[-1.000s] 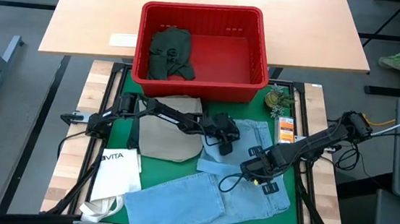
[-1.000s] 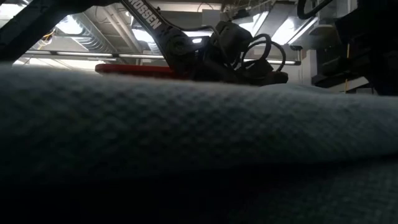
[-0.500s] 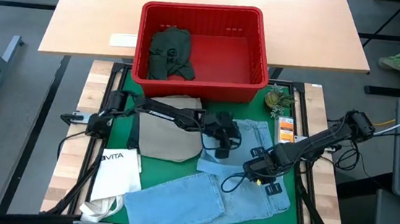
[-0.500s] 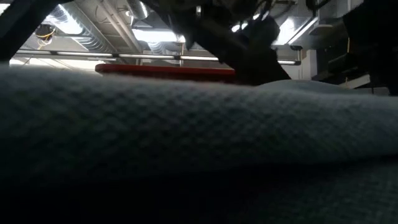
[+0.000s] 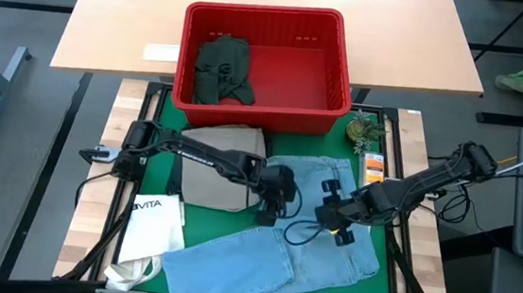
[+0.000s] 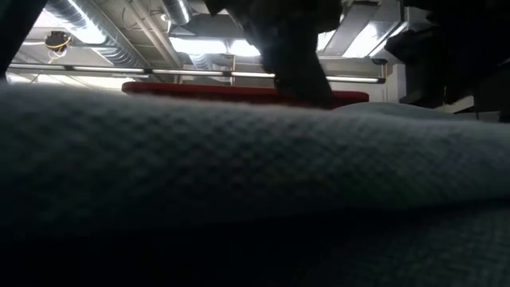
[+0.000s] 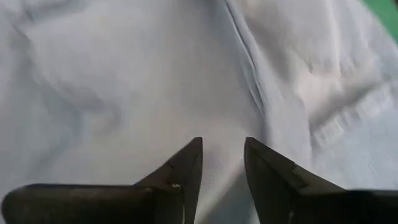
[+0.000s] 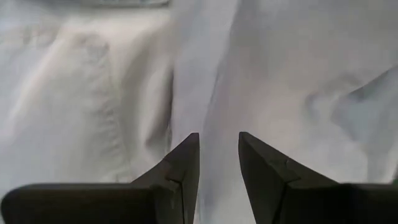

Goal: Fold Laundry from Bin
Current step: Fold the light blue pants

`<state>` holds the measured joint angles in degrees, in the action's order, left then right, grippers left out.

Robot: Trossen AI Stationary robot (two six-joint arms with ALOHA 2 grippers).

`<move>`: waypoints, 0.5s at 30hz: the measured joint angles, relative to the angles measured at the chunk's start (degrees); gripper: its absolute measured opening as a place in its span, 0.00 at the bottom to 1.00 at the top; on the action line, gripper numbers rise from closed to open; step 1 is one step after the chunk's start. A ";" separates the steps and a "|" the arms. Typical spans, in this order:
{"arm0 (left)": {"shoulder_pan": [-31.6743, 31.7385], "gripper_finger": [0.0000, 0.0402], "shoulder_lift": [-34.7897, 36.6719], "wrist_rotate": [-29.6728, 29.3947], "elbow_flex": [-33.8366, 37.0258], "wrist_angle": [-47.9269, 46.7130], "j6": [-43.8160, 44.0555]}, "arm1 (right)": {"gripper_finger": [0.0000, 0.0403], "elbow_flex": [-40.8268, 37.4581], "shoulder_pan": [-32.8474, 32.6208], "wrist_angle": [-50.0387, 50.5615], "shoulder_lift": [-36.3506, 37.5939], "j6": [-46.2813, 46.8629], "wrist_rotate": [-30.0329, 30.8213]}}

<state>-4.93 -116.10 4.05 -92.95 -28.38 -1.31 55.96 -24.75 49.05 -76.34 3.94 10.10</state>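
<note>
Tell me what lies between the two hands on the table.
In the high view, only light blue jeans fabric and a loop of black cable span the stretch between the left hand and the right hand.

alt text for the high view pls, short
Two dark robot arms meet over light blue jeans spread on a green mat, the left gripper and right gripper both low over the denim with jaws parted. Behind them a red bin holds a dark green garment; khaki trousers and a white tote bag lie left.
</note>
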 joint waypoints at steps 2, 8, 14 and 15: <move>-1.24 0.28 -0.21 0.07 0.01 -2.03 1.32 | 0.28 0.00 0.00 -1.90 -0.72 -0.27 0.98; -4.45 0.28 -0.43 -0.47 0.01 -4.10 2.69 | 0.28 -0.02 0.00 -4.61 -2.64 -1.44 1.56; -5.25 0.28 -0.43 -7.65 0.02 -4.50 2.78 | 0.28 -0.02 0.00 -5.98 -5.72 -1.49 0.66; -5.19 0.28 -0.43 -7.98 0.02 -4.56 3.10 | 0.28 -0.02 0.00 -5.98 -6.15 -1.48 0.14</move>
<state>-10.12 -116.53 -3.93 -92.92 -32.94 1.79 55.94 -24.75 43.07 -82.49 2.46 10.24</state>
